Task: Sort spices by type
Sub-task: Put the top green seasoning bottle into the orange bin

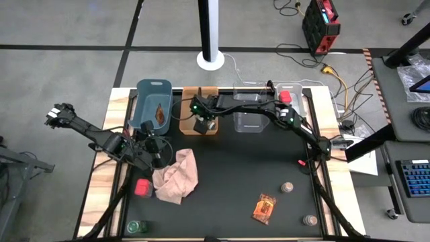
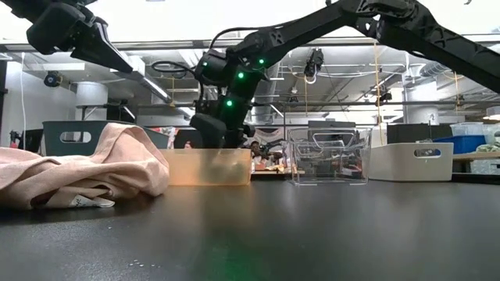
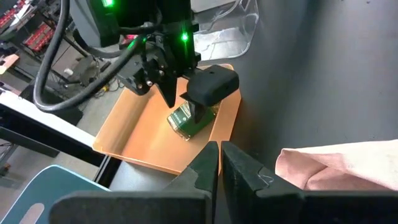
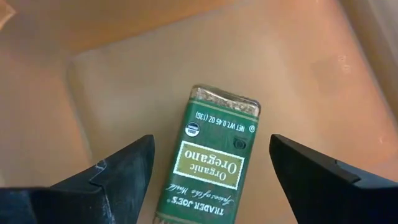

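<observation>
Orange bin holds oregano jar between right end effector's wide fingers.

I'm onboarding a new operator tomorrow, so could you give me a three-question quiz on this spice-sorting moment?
1. True or false: the right gripper is shut on the oregano jar.
2. Which bin holds the oregano jar? A) the blue bin B) the orange bin C) the clear bin
3. Fill in: an orange-brown foil packet lies on the black mat, and another lies in the ___ bin.

Key
1. False: its fingers stand open on either side of the jar, which lies on the bin floor.
2. B
3. blue
</observation>
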### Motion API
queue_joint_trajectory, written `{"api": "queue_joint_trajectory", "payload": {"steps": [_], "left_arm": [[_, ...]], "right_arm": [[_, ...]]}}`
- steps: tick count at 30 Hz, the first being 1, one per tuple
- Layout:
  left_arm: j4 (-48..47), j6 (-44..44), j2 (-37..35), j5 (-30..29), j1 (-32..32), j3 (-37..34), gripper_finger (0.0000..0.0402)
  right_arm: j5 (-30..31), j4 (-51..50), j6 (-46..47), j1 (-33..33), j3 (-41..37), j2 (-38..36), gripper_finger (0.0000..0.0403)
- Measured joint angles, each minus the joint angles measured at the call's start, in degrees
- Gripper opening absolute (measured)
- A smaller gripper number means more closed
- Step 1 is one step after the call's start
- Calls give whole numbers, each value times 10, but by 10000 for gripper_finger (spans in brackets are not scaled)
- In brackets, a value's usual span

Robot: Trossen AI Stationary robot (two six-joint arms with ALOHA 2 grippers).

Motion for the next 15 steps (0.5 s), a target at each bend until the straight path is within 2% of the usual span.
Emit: {"api": "queue_joint_trajectory", "payload": {"steps": [8,15], "left_arm": [[0,0,0,0,0,0,3],[0,1,0,0,0,0,3]], "right_arm": [[0,-4,-5,-9,0,12,281],[0,-5,-6,-12,4,14,229]]}}
